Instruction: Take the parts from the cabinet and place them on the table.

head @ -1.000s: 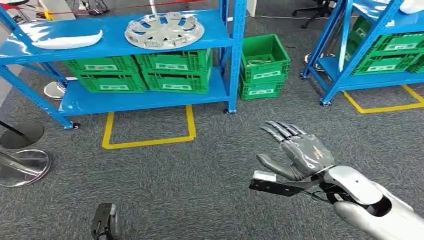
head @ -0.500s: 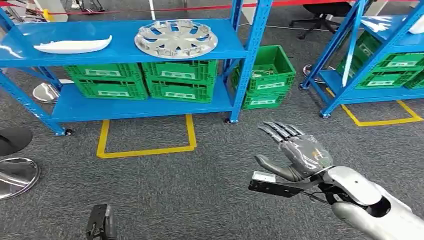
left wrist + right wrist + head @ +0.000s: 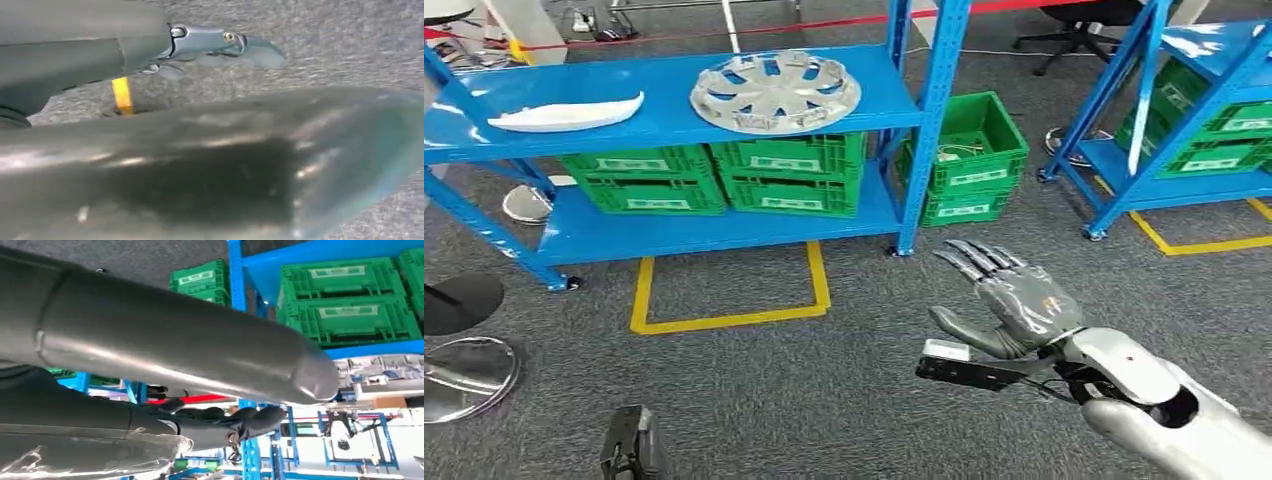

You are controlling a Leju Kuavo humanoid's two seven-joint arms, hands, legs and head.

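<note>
A silver wheel cover (image 3: pixel 774 92) and a long white curved part (image 3: pixel 566 113) lie on the top shelf of the blue cabinet rack (image 3: pixel 664 98) ahead of me. My right hand (image 3: pixel 1009 300) is raised over the carpet in front of the rack, well short of it, fingers spread and holding nothing; it also fills much of the right wrist view (image 3: pixel 175 355). Low at the picture's bottom edge hangs my left hand (image 3: pixel 632 450). In the left wrist view the left hand (image 3: pixel 150 165) is blurred over grey carpet, one finger stretched out, nothing in it.
Green crates (image 3: pixel 789 175) fill the rack's lower shelf, and two more stacked crates (image 3: pixel 969 160) stand on the floor beside its right post. A second blue rack (image 3: pixel 1164 110) stands at the right. Yellow floor tape (image 3: pixel 729 318) marks a bay. Round chrome bases (image 3: pixel 464 375) sit at the left.
The whole picture has shifted: the camera moved, so the rack now sits a little lower and further right. My right hand keeps the same raised, spread pose.
</note>
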